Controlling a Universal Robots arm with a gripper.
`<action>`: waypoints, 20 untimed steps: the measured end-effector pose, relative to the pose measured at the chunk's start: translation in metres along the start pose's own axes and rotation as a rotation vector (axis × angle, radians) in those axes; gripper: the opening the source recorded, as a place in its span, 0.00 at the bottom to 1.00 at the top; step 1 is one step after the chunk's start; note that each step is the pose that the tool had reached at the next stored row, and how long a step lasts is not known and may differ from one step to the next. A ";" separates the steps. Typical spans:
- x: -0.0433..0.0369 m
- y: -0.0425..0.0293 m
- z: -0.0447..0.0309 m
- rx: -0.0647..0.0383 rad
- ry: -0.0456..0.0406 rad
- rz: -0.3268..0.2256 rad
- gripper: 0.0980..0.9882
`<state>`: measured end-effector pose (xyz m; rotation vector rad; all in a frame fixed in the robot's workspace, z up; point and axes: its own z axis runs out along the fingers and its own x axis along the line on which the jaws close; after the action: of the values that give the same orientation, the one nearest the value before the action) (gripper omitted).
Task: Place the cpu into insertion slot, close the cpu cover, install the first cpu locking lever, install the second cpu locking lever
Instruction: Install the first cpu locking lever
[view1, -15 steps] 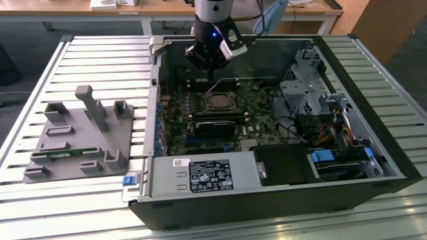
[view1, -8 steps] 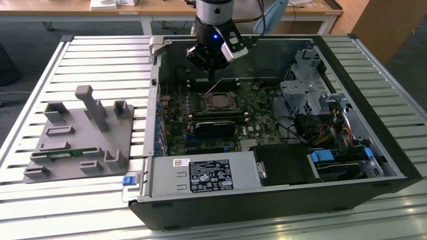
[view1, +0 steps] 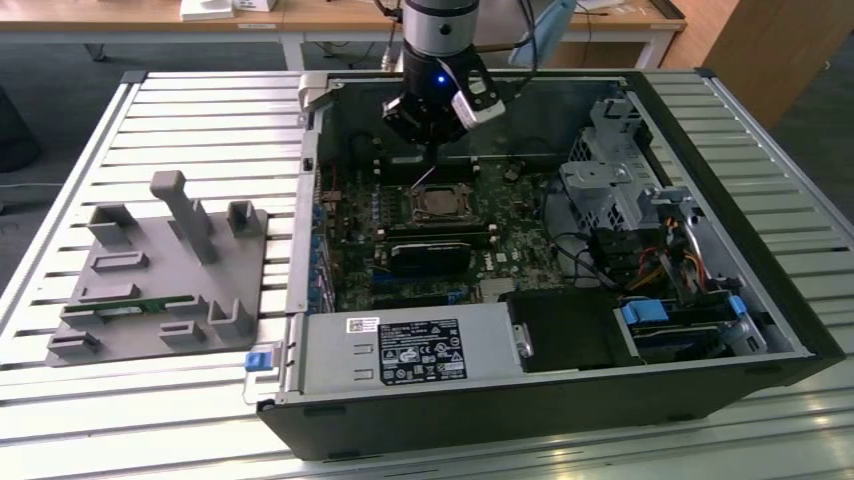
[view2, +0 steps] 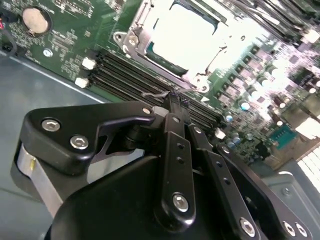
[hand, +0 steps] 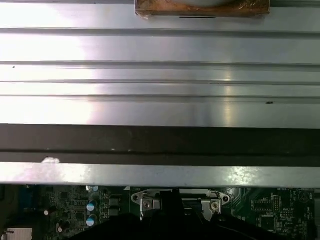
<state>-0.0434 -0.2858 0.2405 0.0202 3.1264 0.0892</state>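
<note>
Nearest the camera in the exterior view stands the open computer case (view1: 534, 400), its black front wall and labelled power supply box (view1: 407, 352) toward the viewer, resting on a ribbed metal desk (view1: 120, 420). To the exterior view's left of the case lies a grey fixture tray (view1: 160, 275) with upright pegs. Inside the case the green motherboard (view1: 400, 270) lies flat, and the insertion slot (view1: 441, 206) sits near its middle with the cpu (view1: 439, 207) seated in it, its pale face showing inside the thin silver rim. In the second wrist view the cpu (view2: 187, 35) glares bright within the cpu cover (view2: 145, 35), whose frame lies down around it. The arm hangs over the far side of the board, and the pincer (view1: 424, 140) hovers just beyond the socket, above the board and apart from it. In the second wrist view the pincer (view2: 175, 97) has its black fingers (view2: 175, 107) drawn together at the tip, gripping nothing, pointing toward the long dark memory slots (view2: 130, 77) beside the socket. A thin wire lever (view1: 424, 178) slants up from the socket's far edge toward the pincer.
</note>
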 end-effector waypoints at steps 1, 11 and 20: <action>-0.0015 0.0000 0.0012 0.000 0.0002 0.000 0.01; -0.0116 0.0008 0.0110 0.000 0.0037 0.000 0.01; -0.0179 0.0007 0.0152 -0.019 0.0062 0.001 0.01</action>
<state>-0.0252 -0.2845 0.2256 0.0214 3.1315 0.1190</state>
